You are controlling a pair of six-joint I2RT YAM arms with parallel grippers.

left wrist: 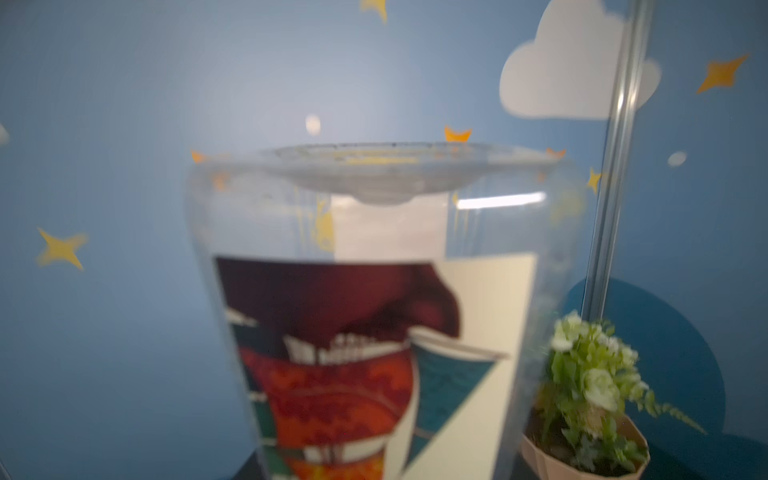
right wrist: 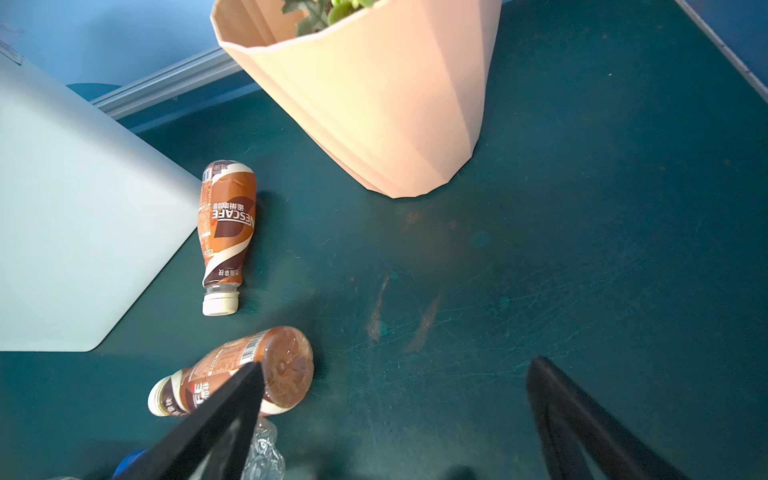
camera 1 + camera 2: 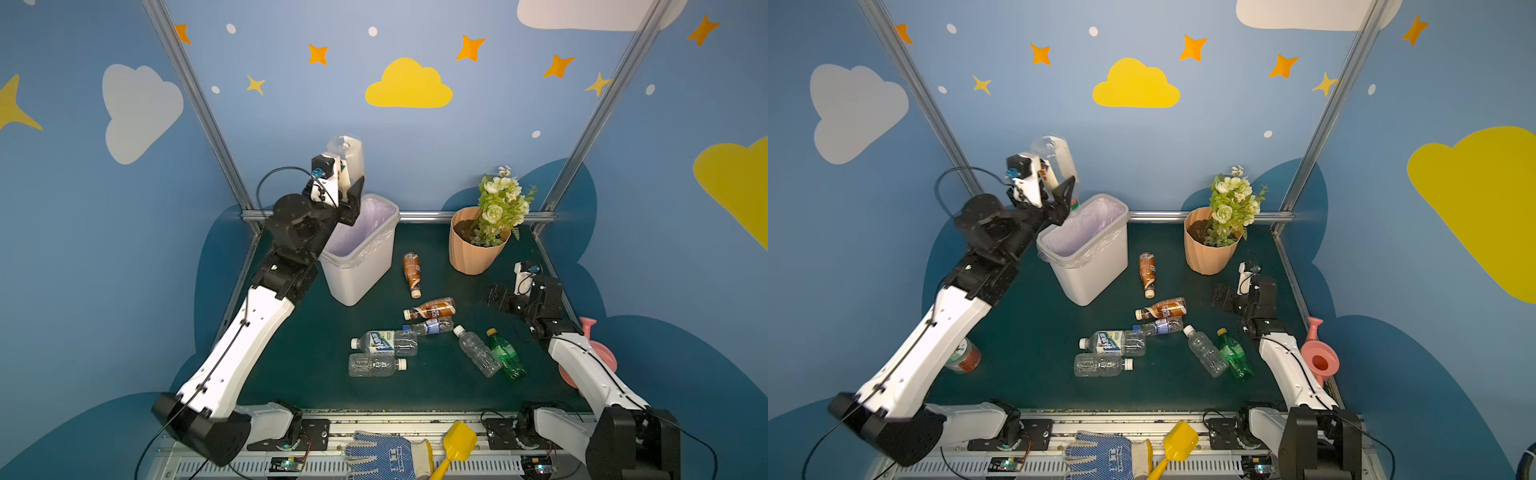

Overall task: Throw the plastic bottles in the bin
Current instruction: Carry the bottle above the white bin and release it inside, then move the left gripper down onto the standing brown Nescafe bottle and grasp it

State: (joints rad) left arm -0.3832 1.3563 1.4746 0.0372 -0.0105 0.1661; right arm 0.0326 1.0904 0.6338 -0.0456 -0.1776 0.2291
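Bottle blurred, btm cut off.

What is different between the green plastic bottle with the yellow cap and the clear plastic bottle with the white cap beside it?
The green plastic bottle is tinted green; the clear plastic bottle is colourless. The green bottle's cap is yellow, the clear bottle's white. Both lie on their sides, side by side, caps pointing the same way.

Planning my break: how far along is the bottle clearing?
Done: nothing visible; the bin shows only its liner. In hand: one bottle, cap down, in the left gripper above the bin. Left: seven bottles on the mat, with the open right gripper beside a brown bottle.
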